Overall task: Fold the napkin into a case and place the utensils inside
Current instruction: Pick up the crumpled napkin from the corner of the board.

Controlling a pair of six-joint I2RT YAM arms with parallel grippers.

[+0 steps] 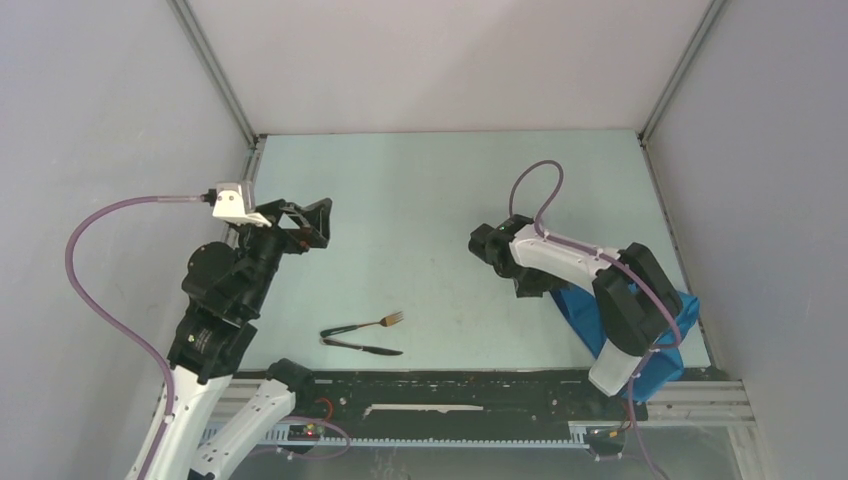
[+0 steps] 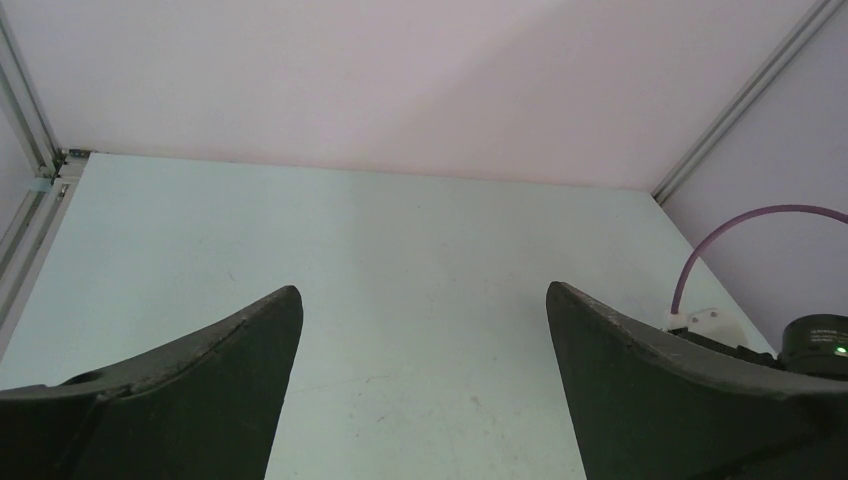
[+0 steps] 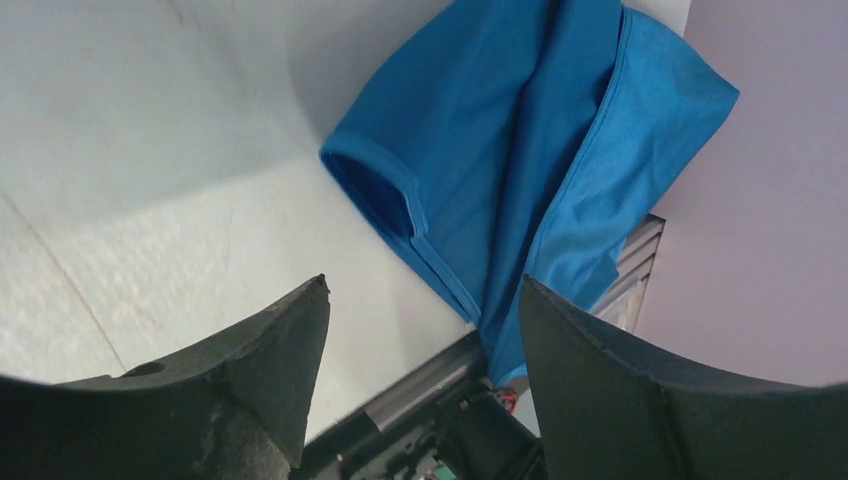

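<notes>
The napkin (image 1: 580,315) is a bright blue cloth, loosely bunched at the table's near right corner and partly hidden under my right arm. In the right wrist view the napkin (image 3: 520,150) lies in folds, with one end hanging over the near edge rail. The fork (image 1: 385,322) and the dark knife (image 1: 365,348) lie side by side on the table near the front, left of centre. My left gripper (image 1: 322,222) (image 2: 423,300) is open and empty, raised at the left. My right gripper (image 1: 545,285) (image 3: 423,285) is open and empty, just above and beside the napkin.
Grey walls with aluminium posts enclose the pale table (image 1: 440,200) on three sides. A black rail (image 1: 450,385) runs along the near edge. Purple cables loop from both arms.
</notes>
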